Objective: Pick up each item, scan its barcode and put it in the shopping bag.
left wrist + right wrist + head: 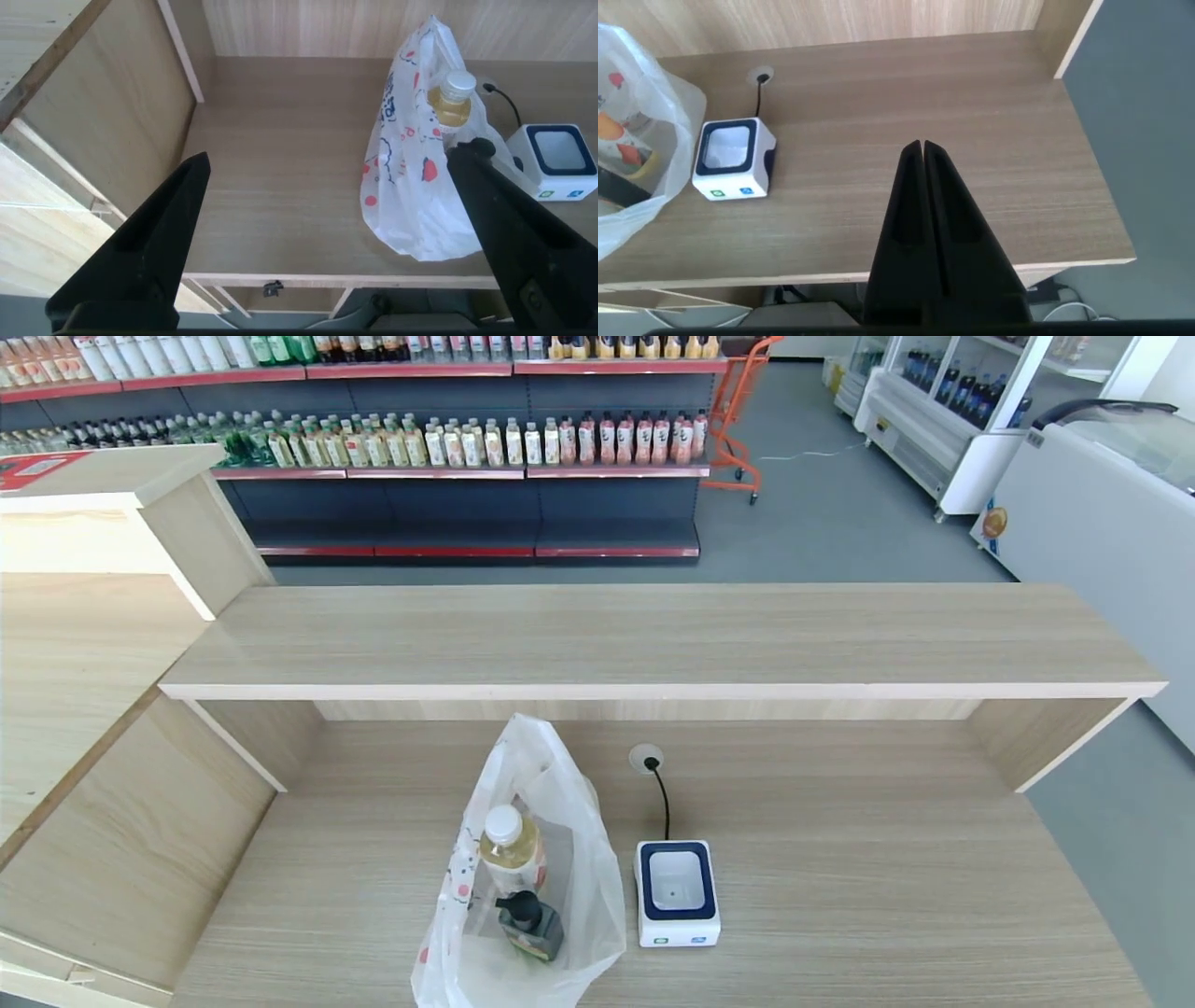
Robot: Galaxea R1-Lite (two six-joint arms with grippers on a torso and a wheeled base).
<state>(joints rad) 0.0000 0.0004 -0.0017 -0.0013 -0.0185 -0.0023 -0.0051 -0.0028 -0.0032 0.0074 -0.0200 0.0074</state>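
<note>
Looking down from the head view, you see the shopping bag (560, 821) on the desk (887, 896), a pale bottle (510, 847) and a dark bottle (530, 926) inside, the scanner (677, 893) just beside it. Your left wrist view shows the left tool (334, 157) spread wide, empty. Your right wrist view shows the right tool (922, 147) pinched closed on nothing.

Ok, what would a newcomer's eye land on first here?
A white plastic shopping bag stands on the wooden counter, with a white-capped bottle and a dark bottle inside. Just to its right sits the white-and-blue barcode scanner, its cable running back to a hole in the counter.
</note>
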